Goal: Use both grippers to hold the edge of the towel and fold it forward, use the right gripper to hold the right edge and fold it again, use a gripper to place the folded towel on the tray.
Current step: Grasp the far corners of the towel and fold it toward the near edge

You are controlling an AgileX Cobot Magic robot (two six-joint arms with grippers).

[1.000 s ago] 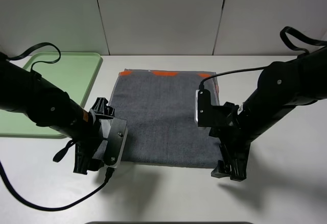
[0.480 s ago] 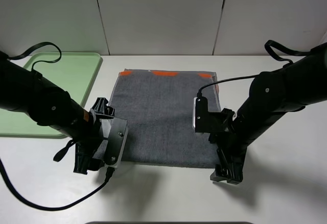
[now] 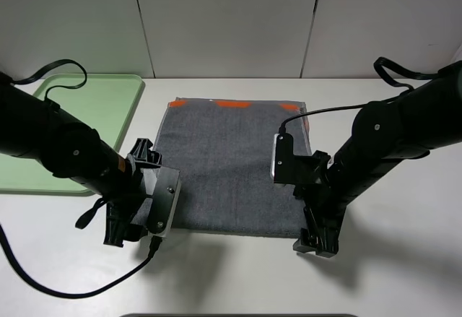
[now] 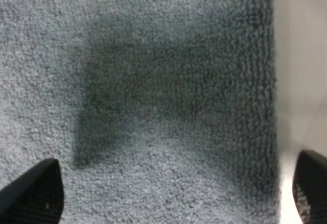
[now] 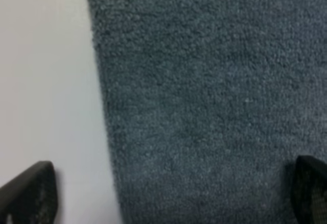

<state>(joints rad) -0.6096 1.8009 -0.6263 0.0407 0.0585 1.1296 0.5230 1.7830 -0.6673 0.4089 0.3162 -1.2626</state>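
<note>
Here the grey terry-cloth towel (image 3: pixel 231 165) lies spread flat on the white bench (image 3: pixel 404 266), and both pairs of fingers stand at its near edge, one pair by each near corner. The left fingers (image 4: pixel 34 193) are spread wide. Only their two dark tips show in the left wrist view, the rest cut off. One tip is over the towel's pile and the other over bare bench just past the near hem, so the hem runs between them. A soft shadow darkens the cloth ahead of them.

The right fingers (image 5: pixel 28 191) are likewise parted, again seen only as two cropped tips: one over bare bench, one over the towel, with the near hem between. Neither wrist view shows whether any tip touches cloth or bench.

From the high camera, both pairs of fingers are largely hidden under their own wrists and camera mounts, which also cover the towel's two near corners. Opposite the fingers, at the far hem, an orange band (image 3: pixel 232 104) shows only in patches. The pale green plastic tray (image 3: pixel 108 107) sits well apart from the left fingers, partly covered by the left arm and cut by the frame
</note>
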